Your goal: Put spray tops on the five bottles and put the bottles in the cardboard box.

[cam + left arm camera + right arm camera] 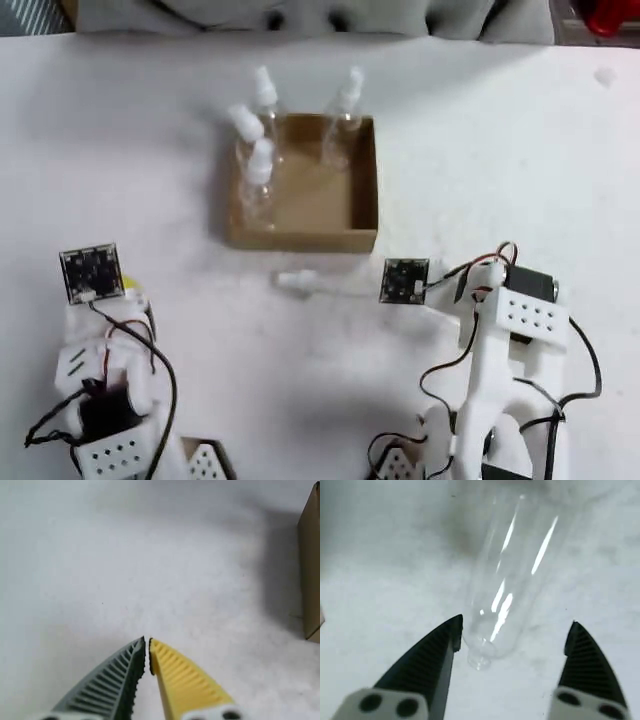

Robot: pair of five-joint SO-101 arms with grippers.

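Four capped spray bottles [258,172] stand in the cardboard box [300,240] at the middle of the white counter [520,140]. An uncapped clear bottle [515,565] lies in front of the box, its neck between the spread fingers of the right gripper [516,621]. The left gripper [147,641], pressed together and empty, hangs over bare counter.

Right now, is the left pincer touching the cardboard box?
Apart. The left wrist view shows bare table between the shut left pincer and the cardboard box.
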